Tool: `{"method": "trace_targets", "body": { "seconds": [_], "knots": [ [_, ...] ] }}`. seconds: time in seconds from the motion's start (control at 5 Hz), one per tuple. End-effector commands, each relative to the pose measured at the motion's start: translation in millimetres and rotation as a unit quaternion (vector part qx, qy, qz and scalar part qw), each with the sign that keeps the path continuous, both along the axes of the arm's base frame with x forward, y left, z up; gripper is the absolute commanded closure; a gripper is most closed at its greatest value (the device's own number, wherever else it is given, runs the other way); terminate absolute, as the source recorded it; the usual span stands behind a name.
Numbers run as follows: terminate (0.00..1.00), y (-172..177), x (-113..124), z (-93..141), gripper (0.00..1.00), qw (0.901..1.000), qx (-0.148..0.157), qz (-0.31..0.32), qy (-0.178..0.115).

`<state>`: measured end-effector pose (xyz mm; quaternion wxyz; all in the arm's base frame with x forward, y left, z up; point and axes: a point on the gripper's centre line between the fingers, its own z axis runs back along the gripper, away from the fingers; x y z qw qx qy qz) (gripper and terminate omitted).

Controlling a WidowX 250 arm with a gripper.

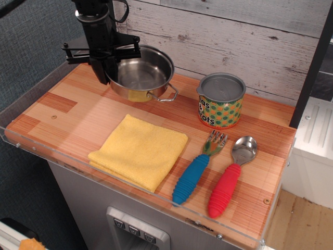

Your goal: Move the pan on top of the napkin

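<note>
1. Up at about eleven o'clock on the counter (78, 112), the black gripper (105, 73) points straight down, its jaws clenched on the left rim of the pan (139, 74).
2. That pan, a shallow shiny steel pot, hangs tilted in the grip, clear of the wood, with its open mouth turned a little toward the camera (a yellow glint shows on its underside).
3. One thin wire loop handle (167, 94) sticks out at the pan's four o'clock; the other is hidden behind the gripper.
4. The napkin (139, 150), a folded yellow cloth, lies flat near the front edge at about seven o'clock, well apart from the pan and bare on top.
5. A lidded tin can (221, 100) with green and orange dots stands at one o'clock, near the pan but not touching it.
6. A fork with a blue handle (196, 171) and a spoon with a red handle (230, 177) lie side by side at about four o'clock, just right of the napkin.
</note>
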<state>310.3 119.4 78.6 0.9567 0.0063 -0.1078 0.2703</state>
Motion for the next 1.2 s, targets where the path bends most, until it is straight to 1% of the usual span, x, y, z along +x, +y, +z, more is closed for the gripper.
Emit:
{"method": "trace_targets", "body": {
  "seconds": [0.0,0.2,0.4,0.6,0.8,1.0],
  "knots": [
    [0.0,-2,-35,13,1.0,0.9982,0.0,-0.06,-0.005],
    [0.0,-5,-41,-1,1.0,0.9935,-0.008,-0.111,0.026],
    [0.0,-12,-44,-9,1.0,0.9891,-0.011,-0.145,0.025],
    [0.0,-18,-49,-15,1.0,0.9851,-0.022,-0.166,0.037],
    [0.0,-22,-52,-22,1.0,0.982,-0.031,-0.182,0.042],
    [0.0,-23,-56,-32,1.0,0.9796,-0.034,-0.19,0.055]
  ]
}}
